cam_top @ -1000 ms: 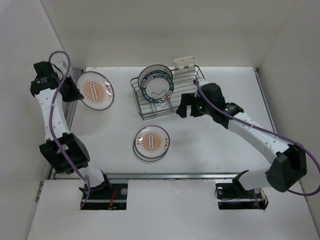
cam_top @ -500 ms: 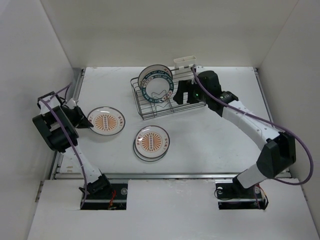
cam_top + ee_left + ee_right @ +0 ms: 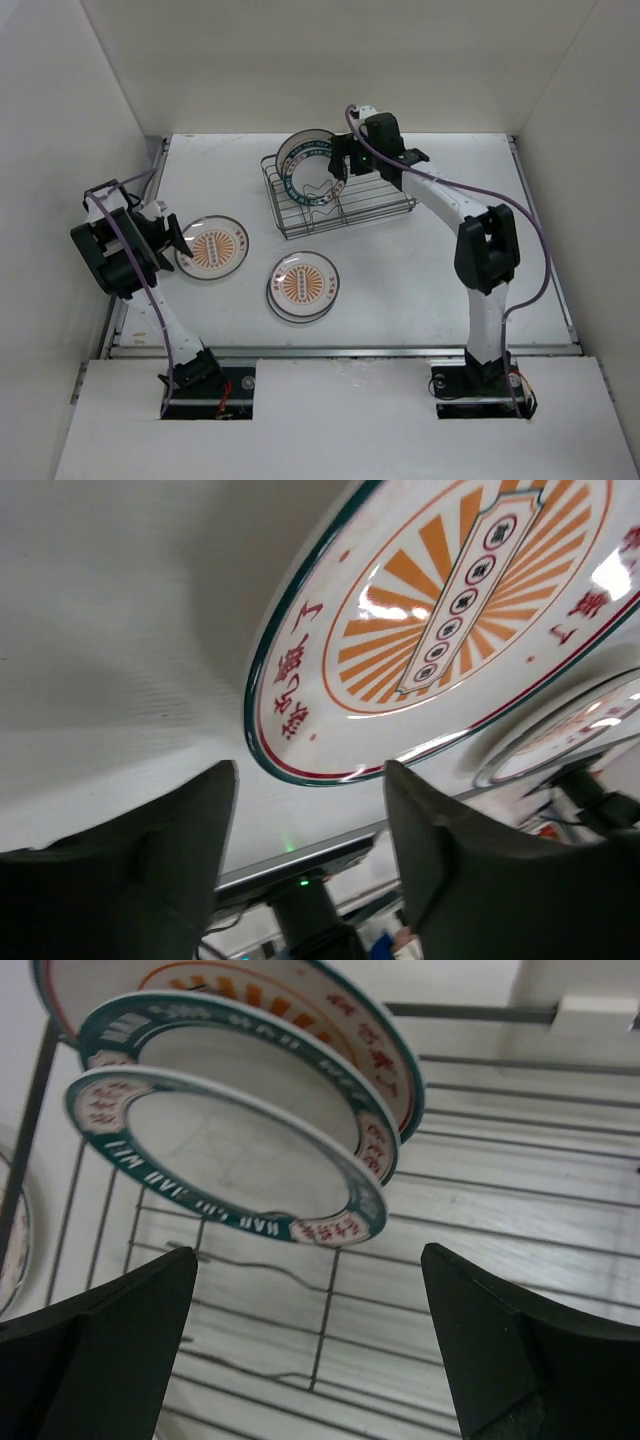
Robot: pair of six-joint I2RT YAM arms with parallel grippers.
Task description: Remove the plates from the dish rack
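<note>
My left gripper (image 3: 310,805) is spread at the left edge of the sunburst plate (image 3: 440,610); my spread right gripper (image 3: 310,1260) must now pinch the teal-rimmed plate (image 3: 235,1160) ahead.

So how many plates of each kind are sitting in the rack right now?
Orange sunburst plates: 1
Teal-rim plates: 2
Total in the dish rack: 3
</note>
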